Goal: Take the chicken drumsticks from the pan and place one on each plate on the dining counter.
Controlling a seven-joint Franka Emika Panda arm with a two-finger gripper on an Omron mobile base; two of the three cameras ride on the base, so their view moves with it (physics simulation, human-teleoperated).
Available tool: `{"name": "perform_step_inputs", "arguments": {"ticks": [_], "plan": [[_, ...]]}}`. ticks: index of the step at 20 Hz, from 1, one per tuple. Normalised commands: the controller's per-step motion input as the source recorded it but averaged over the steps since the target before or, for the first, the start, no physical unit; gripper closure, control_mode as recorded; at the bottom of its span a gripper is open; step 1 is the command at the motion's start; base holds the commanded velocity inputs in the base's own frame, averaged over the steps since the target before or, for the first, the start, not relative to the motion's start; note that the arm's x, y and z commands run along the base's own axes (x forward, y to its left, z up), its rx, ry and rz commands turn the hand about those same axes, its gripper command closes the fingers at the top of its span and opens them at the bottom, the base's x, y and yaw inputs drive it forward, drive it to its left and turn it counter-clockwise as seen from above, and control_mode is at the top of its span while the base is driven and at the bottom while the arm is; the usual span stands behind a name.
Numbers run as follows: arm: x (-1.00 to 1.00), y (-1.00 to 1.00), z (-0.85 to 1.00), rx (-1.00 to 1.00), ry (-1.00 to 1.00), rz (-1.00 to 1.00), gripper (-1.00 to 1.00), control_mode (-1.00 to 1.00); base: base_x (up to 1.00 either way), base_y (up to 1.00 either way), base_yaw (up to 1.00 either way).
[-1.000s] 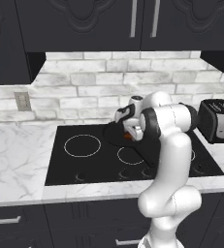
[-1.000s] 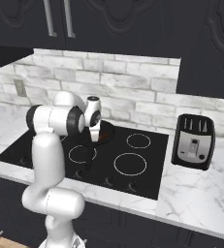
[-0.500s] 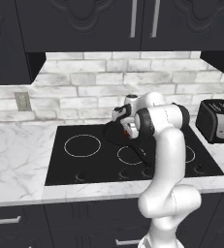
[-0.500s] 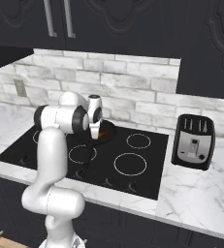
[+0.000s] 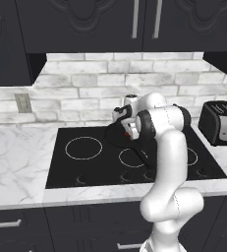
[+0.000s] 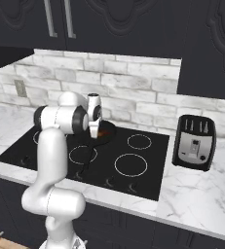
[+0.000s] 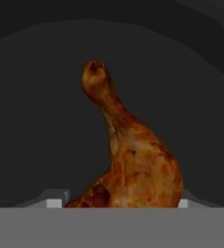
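1. Gripper (image 5: 126, 129) reaches down into the pan (image 5: 116, 138) at the back of the black stove (image 5: 85, 167), seen from the left base view; in the right base view it (image 6: 95, 130) sits over the same pan (image 6: 107, 130).
2. Hand view shows one chicken drumstick (image 7: 128, 155) lying on the dark pan floor (image 7: 36, 121), its thick end between the two finger tips (image 7: 55, 199) and its thin end pointing away.
3. Whether the fingers press on the meat or stand just apart from it cannot be told.
4. Toaster (image 6: 196, 142) stands on the marble worktop (image 6: 201, 194), well apart to the robot's right of the stove.
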Motion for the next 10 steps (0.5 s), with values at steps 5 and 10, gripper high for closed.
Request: {"name": "perform_step_inputs", "arguments": {"ticks": [5,10], "plan": [[-0.37,0.08,0.01,-0.04,-0.13,-0.03,1.0,-1.0,0.0,0.0,0.0],[-0.62,0.0,0.31,-0.02,-0.2,-0.01,1.0,-1.0,0.0,0.0,0.0]]}}
